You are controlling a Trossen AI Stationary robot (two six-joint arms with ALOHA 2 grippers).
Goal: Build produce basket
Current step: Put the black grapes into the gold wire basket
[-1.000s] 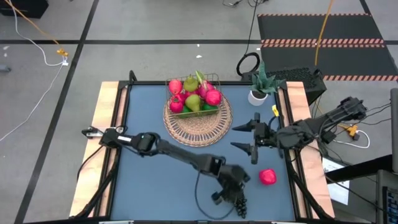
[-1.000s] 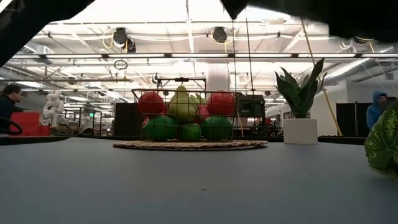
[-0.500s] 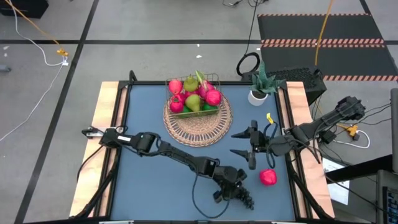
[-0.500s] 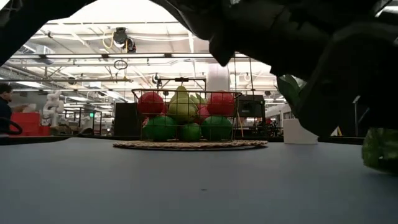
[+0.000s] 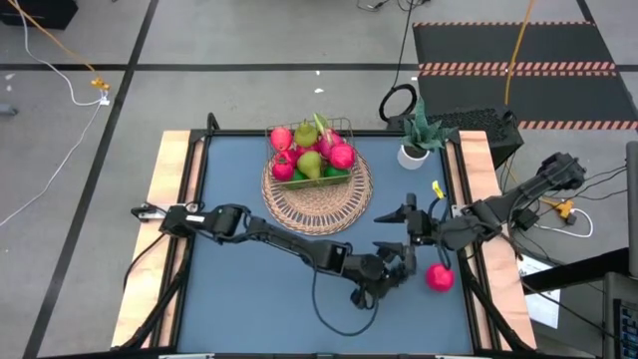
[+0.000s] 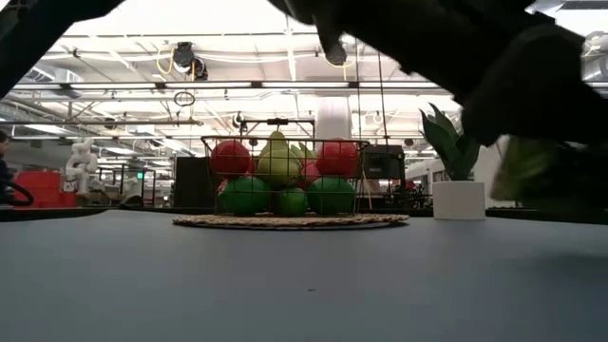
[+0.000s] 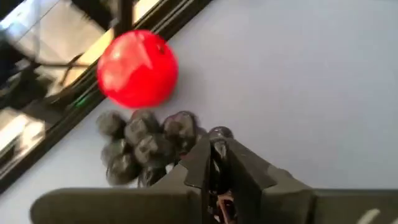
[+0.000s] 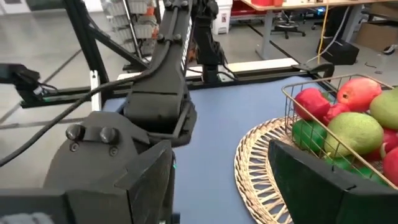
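The left gripper is pressed together on the stem end of the grapes, which hang beside its fingertips near the table's front right area; in the high view the gripper sits just left of a loose red apple. The right gripper waits with its jaws spread, just behind the left one and above the blue table. The basket stands on a round wicker mat at the back centre, already piled high with red, green and yellow-green fruit. Risk 1: the pinch covers only a small part of the cluster, so the grapes may swing or slip out on a fast lift. Risk 2: the two grippers are close together, so a direct rise toward the basket could bring the left wrist against the right fingers. Risk 3: the basket is heaped above its rim, so grapes released on top may roll off or dislodge a fruit. Risk 4: the apple lies near the right table edge and a nudge could push it off. Open table lies left of the grippers and in front of the mat, which gives the clearer approach. A potted plant occupies the back right corner.
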